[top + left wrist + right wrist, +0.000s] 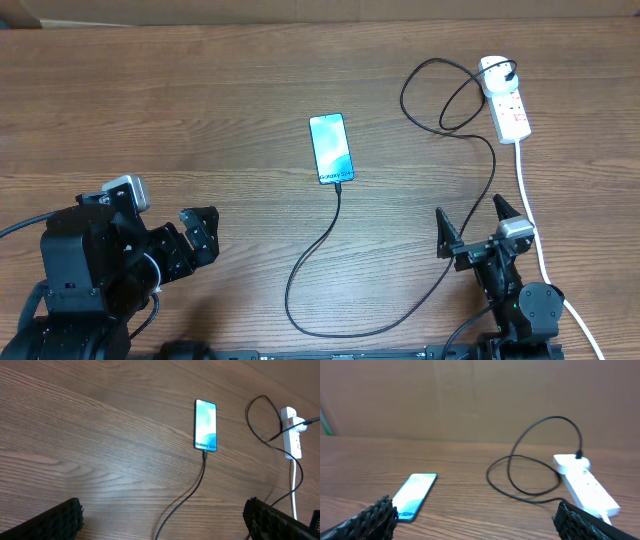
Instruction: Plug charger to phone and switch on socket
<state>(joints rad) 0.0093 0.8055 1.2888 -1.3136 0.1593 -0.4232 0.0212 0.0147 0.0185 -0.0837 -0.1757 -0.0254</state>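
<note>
Right tool (472,222): spread wide, pinching nothing, at near right of surface (200,120). Left tool (205,235): likewise spread and empty, at near left. Phone (331,148): flat at mid-surface, screen lit, long axis running away from rig, roughly between the 2 tools and beyond both. Charger (339,200): thin black cable, tip meeting phone's near short edge, seemingly seated, though too small to confirm; sweeps toward near edge, then climbs right in a loose loop to far end of socket. Socket (507,100): far right corner, long axis near-to-far with slight tilt, thick white cord (528,200) leaving its near end and passing just beside right tool's outer side. Key relation: lies almost straight ahead of right tool, well apart, only black cable crossing the gap; sits far across surface from left tool. Judgement: 1 step outstanding, the switch; best suited to right arm, reaching forward along strip's length. Switch itself not legible among red markings.
</note>
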